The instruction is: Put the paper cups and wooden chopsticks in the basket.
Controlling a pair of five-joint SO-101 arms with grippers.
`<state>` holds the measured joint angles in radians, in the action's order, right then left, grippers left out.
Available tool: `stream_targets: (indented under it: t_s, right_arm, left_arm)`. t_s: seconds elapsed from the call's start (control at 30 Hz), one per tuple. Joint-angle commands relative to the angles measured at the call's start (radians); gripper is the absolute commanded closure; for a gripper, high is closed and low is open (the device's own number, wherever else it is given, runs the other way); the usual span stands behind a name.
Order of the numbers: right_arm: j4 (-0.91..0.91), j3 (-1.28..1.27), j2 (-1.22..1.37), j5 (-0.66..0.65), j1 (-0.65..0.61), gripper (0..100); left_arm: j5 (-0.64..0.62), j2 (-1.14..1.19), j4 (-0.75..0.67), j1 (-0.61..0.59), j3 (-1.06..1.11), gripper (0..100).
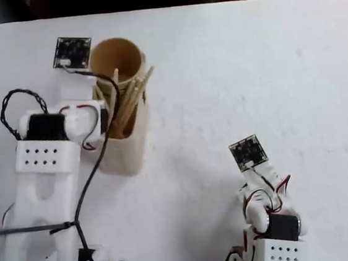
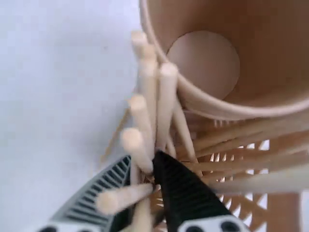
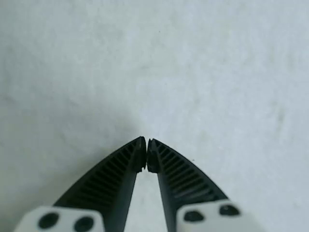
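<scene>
Pale wooden chopsticks (image 2: 148, 96) lean bundled inside the basket (image 1: 127, 155), against a tan cup (image 2: 207, 63). The left claw (image 2: 145, 166) is clamped on several chopsticks. The right claw (image 3: 146, 153), tips together, sits well apart from the basket.

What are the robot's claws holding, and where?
The left gripper pinches wooden chopsticks near their top ends, in the basket. The right gripper holds nothing.

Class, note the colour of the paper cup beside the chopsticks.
The cup is light tan-brown, inside and out. It shows best in the left wrist view.
</scene>
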<state>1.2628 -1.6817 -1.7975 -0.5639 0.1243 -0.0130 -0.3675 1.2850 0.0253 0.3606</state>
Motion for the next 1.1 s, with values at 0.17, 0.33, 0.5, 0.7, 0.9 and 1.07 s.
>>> stream_targets:
  t_s: [0.17, 0.33, 0.5, 0.7, 0.9, 1.07]
  right_arm:
    - [-0.016, -0.009, -0.007, -0.003, 0.004, 98.0]
    - [-0.016, -0.009, -0.007, -0.003, 0.004, 98.0]
    - [-0.016, -0.009, -0.007, -0.003, 0.004, 98.0]
    - [-0.016, -0.009, -0.007, -0.003, 0.004, 98.0]
    - [-0.016, -0.009, -0.007, -0.003, 0.004, 98.0]
    - [-0.016, -0.009, -0.007, -0.003, 0.004, 98.0]
  left_arm:
    - [-0.041, 0.071, 0.029, 0.122, -0.043, 98]
    - [-0.044, 0.071, 0.034, 0.168, -0.071, 98]
    - [-0.078, 0.071, 0.023, 0.168, -0.075, 98]
    - [-0.04, 0.073, 0.044, 0.128, -0.051, 95]
    - [0.086, -0.016, 0.195, 0.11, -0.175, 74]
    - [0.172, -0.191, 0.315, 0.11, -0.453, 76]
